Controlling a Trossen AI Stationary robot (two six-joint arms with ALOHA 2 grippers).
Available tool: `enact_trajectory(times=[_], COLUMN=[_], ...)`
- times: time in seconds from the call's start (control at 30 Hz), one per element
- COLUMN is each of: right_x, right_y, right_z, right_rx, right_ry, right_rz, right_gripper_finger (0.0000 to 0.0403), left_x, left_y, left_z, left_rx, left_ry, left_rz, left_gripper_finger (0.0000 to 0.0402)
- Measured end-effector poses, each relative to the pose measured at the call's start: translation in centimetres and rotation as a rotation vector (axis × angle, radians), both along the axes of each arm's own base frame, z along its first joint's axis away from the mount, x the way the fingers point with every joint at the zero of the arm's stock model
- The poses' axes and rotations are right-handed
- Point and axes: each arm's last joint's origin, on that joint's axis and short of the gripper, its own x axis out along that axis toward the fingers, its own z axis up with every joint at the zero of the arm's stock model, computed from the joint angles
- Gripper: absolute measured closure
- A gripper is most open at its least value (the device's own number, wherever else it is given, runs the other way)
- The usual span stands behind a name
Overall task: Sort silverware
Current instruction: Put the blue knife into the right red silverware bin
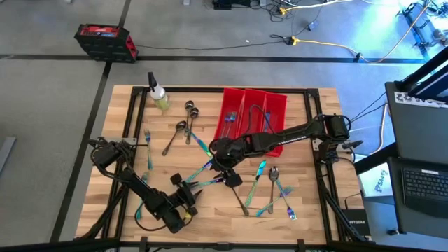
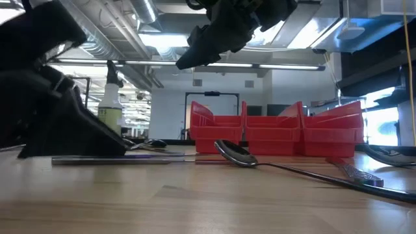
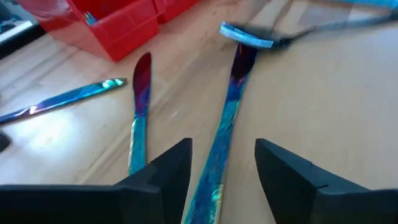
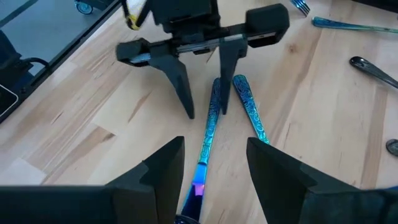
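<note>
Iridescent knife (image 3: 217,146) between left hand (image 3: 222,165) fingers

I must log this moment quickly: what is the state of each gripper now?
Left gripper: open, fingers astride an iridescent knife lying on the table.
Right gripper: open, over the same knife's other end, holding nothing.

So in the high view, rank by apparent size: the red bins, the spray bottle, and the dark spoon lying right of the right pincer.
1. red bins, largest by far.
2. dark spoon and spray bottle: they look about alike in length, so I won't rank them.
</note>
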Motion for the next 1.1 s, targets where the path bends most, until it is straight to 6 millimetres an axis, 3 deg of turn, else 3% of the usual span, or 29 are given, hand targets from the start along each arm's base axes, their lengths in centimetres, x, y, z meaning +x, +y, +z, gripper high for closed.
enact_trajectory(times=[0.47, 0.83, 0.97, 1.1], right_x=[0.2, 0.2, 0.2, 0.2], right_y=[0.0, 0.0, 0.0, 0.0], right_z=[-0.4, -0.6, -0.6, -0.6], right_rx=[0.0, -0.006, -0.01, -0.013], right_ry=[0.007, 0.005, 0.003, 0.001], right_rz=[0.001, 0.016, 0.02, 0.023], right_gripper_finger=[0.0244, 0.0244, 0.0244, 0.0244], left_x=[0.3, 1.7, 2.0, 1.0], left_y=[0.4, 0.7, 0.8, 1.8], left_z=[0.1, 0.3, 1.2, 2.4], left_rx=[-0.022, -0.147, -0.149, -0.096], left_ry=[-0.036, -0.064, -0.115, -0.114], left_rz=[0.04, 0.047, 0.042, 0.029], left_gripper_finger=[0.024, 0.0244, 0.0251, 0.0261])
